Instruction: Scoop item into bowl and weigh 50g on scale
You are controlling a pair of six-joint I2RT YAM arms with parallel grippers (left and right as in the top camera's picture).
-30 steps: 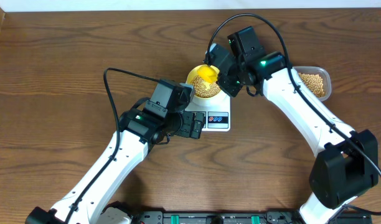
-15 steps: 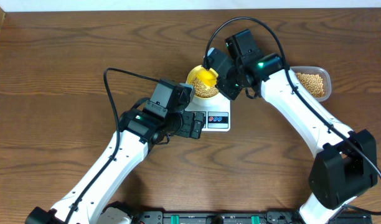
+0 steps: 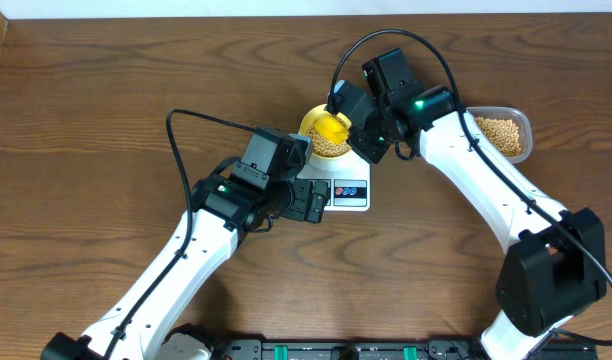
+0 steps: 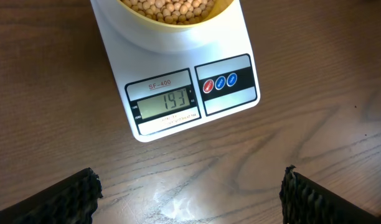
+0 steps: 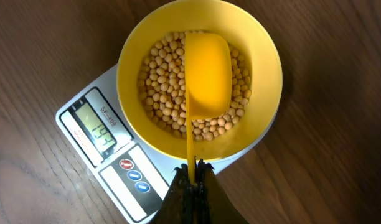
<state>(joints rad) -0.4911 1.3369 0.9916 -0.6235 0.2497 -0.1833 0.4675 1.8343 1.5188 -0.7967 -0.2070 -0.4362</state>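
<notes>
Yellow of the pale sort: found the bowl (image 5: 129, 68) seated on the platform of the white scale (image 4: 178, 59), near the middle of the wooden desk (image 3: 106, 100). Saw its floor covered by tan beans (image 5: 159, 93), lying more than one layer deep, with the walls bare above them. Noted the bright yellow scoop (image 5: 207, 65) inside the rim, head over the beans toward 12 o'clock, thin handle running to 3 o'clock across the bowl's edge; could not tell whether head and beans touched. Read one, nine, three on the display (image 4: 164, 104), any decimal mark too small to make out, with one red and two blue buttons (image 4: 220, 83) just at 3 o'clock of it. Spotted the clear tub (image 3: 523, 122) at 3 o'clock of the bowl, well apart, holding more of the same beans. Found the right fingers (image 5: 192, 177) pinched tight on the end of the scoop handle. Found the left fingers (image 4: 190, 199) spread wide at 8 o'clock of the scale, above bare desk, gripping nothing and touching nothing.
</notes>
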